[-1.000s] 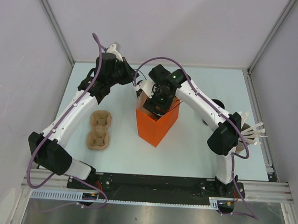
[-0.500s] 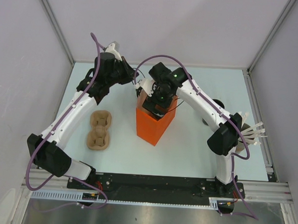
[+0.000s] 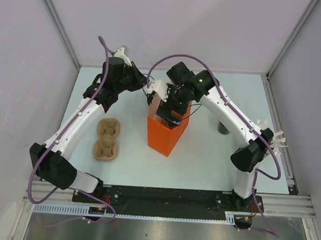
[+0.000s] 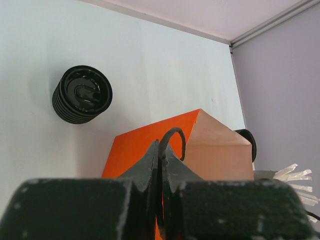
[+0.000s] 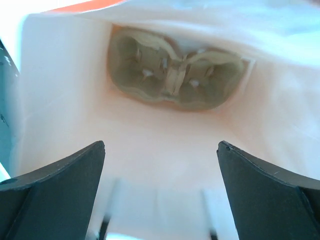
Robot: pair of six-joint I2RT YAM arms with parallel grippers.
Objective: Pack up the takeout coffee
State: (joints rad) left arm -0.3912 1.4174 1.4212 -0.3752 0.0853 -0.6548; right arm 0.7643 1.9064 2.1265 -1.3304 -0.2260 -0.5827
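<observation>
One takeout coffee, a black ribbed cup with a black lid, stands on the table beyond the orange paper bag; a second black cup peeks out behind the bag's right side. My left gripper is shut on the bag's black handle loop, at the bag's far-left rim from above. My right gripper hangs open and empty in the bag's mouth. Below it a brown pulp cup tray lies on the bag's bottom. A dark cup also shows right of the bag.
Another brown pulp tray lies on the table left of the bag. White sticks poke out behind my right arm's elbow at the right edge. Grey walls close in the table on three sides.
My right gripper has opened and drawn up and back over the bag's mouth. Its elbow has swung right, uncovering the cup. The bag stands a little straighter. The left arm holds still.
</observation>
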